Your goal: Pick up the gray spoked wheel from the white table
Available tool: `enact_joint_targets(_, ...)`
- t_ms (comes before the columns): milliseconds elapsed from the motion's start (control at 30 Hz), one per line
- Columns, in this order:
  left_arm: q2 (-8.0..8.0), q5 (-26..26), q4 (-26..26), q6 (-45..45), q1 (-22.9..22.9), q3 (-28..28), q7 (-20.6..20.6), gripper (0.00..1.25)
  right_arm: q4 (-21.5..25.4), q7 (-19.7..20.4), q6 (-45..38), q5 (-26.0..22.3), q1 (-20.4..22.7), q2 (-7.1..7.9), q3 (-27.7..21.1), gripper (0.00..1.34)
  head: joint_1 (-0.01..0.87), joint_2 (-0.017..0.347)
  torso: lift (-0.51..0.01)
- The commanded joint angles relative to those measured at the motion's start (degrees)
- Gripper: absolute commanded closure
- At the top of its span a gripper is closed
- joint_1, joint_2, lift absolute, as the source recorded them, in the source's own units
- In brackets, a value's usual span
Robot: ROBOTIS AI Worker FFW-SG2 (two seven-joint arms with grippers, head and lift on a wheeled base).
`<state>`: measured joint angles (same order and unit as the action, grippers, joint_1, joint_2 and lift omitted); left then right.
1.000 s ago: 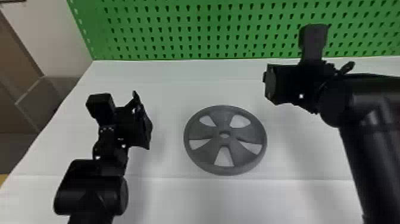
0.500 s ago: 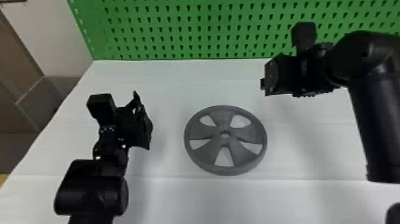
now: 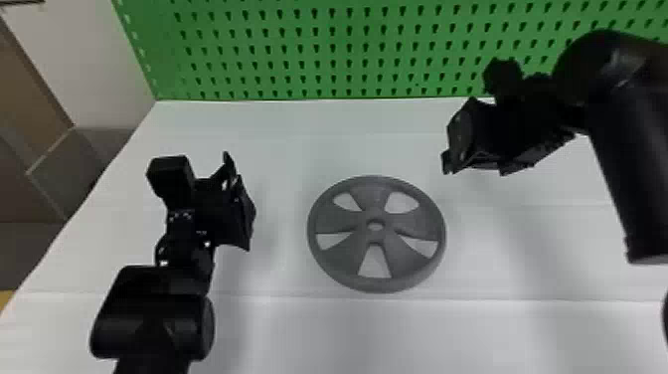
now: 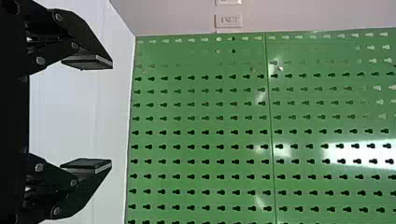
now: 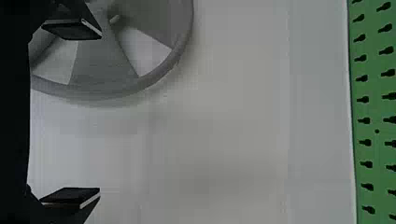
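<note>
The gray spoked wheel (image 3: pixel 343 261) lies flat on the white table (image 3: pixel 397 333), between my two arms. My left gripper (image 3: pixel 243 204) is above the table to the wheel's left, apart from it. Behind and right of the wheel, my right gripper (image 3: pixel 450 149) hangs above the table, not touching the wheel. In the left wrist view the left gripper (image 4: pixel 112 114) stands open with nothing between its fingers. The right wrist view has the right gripper (image 5: pixel 100 114) open too, with part of the wheel (image 5: pixel 100 70) beyond one finger.
A green pegboard (image 3: pixel 318 54) rises along the table's back edge. Off the table's left side are a pale wall (image 3: pixel 94 59) and brown panels (image 3: pixel 30 84).
My right gripper has moved slightly left and lower in the head view and has turned, its forearm swinging along. The left arm and the wheel have stayed put.
</note>
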<state>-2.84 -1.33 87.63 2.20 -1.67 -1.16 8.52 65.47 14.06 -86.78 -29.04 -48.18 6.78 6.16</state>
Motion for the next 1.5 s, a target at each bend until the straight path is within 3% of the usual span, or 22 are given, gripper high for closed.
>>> enact_joint_targets(0, -0.14, 0.28, 0.00, 0.00, -0.26, 0.37, 0.00, 0.50, -5.97, 0.26, -0.76, -0.84, -2.89, 0.60, 1.13, 0.12, 0.779, 0.107, -0.070)
enact_joint_targets(300, -0.58, 0.72, 0.00, -0.96, -0.79, 1.34, 0.00, 0.50, -15.37, 0.53, -3.05, -1.99, -6.58, 0.86, 1.05, 0.12, 0.779, 0.107, -0.070)
enact_joint_targets(433, -0.76, 0.89, 0.00, -1.14, -1.05, 1.60, 0.00, 0.50, -19.33, 0.53, -2.34, -4.45, -8.34, 1.65, 5.70, 0.12, 0.779, 0.107, -0.070)
enact_joint_targets(633, -1.11, 0.89, -0.09, -1.58, -1.23, 2.13, 0.00, 0.50, -25.83, 0.53, -0.06, -10.78, -9.83, 2.53, 8.16, 0.12, 0.779, 0.107, -0.070)
enact_joint_targets(933, -1.20, 0.89, -0.26, -1.58, -1.58, 2.48, 0.00, 0.50, -28.91, 0.62, 0.20, -11.21, -11.06, 2.80, 7.90, 0.12, 0.779, 0.107, -0.070)
enact_joint_targets(1467, -1.29, 0.81, -0.35, -1.58, -1.76, 2.57, 0.00, 0.50, -28.99, 0.62, 1.17, -11.04, -10.89, 3.06, 10.01, 0.12, 0.779, 0.107, -0.070)
